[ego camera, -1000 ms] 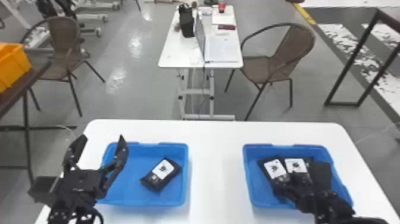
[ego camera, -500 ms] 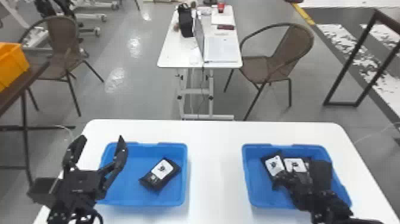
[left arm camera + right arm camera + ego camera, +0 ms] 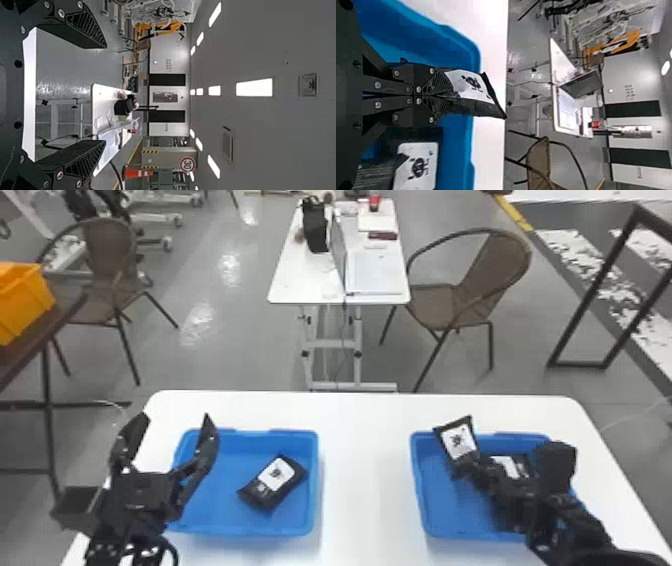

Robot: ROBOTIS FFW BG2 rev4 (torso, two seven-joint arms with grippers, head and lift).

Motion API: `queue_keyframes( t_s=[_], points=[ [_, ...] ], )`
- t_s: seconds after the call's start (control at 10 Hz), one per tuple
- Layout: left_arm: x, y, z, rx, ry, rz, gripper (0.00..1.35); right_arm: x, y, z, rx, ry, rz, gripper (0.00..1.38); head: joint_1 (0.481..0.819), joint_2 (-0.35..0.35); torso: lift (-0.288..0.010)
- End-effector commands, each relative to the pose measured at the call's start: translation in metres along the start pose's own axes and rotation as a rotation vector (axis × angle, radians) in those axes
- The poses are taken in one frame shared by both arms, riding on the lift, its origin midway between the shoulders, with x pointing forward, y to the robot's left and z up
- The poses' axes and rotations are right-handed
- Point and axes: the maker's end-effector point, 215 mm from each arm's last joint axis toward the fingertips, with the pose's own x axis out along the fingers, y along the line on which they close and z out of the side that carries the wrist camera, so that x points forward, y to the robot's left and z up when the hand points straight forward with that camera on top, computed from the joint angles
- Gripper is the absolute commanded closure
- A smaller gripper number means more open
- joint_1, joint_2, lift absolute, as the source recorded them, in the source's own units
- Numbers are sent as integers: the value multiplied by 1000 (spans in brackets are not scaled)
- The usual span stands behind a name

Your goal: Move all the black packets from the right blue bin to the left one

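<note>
A white-labelled black packet (image 3: 459,439) tilts, dark edges framing its label, pinched by the right pincer (image 3: 465,467) at the eleven o'clock corner of the right bin (image 3: 419,490). White counter (image 3: 367,485) separates both bins; the left pincer (image 3: 172,424) (spread wide) is at the left bin's (image 3: 270,433) nine o'clock.

Desk: white, smooth top (image 3: 367,485), rounded far corners, near edge outside head view.
Left blue bin (image 3: 250,529): flat on desk, open side up, left part partly hidden.
Right blue bin (image 3: 419,490): likewise flat, open side up, right part partly hidden.
Spacing: bins side by side, well apart, bare desk between.
</note>
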Motion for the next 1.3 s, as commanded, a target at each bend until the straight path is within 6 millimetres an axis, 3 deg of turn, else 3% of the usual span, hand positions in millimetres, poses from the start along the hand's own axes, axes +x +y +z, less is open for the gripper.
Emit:
queue_keyframes(
  t_s=[0.0, 0.3, 0.5, 0.7, 0.9, 1.2],
  points=[
    [3, -1, 2, -20, -5, 4, 183, -8, 28, 49, 37, -83, 97, 1277, 695, 43, 0],
    [6, 0, 0, -105, -1, 21, 183, -5, 121, 143, -2, -195, 427, 1277, 695, 111, 0],
    [13, -13, -17, -313, 47, 33, 183, -7, 171, 182, 2, -229, 630, 1277, 695, 180, 0],
    [21, -28, -10, -457, 23, 29, 183, -9, 197, 188, 129, -244, 805, 1277, 695, 205, 0],
    [35, -46, 10, -577, -3, -2, 183, -6, 231, 179, 123, -194, 918, 1277, 695, 215, 0],
    [56, -99, 34, -743, 6, -130, 183, 0, 273, 168, 99, -132, 1024, 1277, 695, 223, 0]
  ],
)
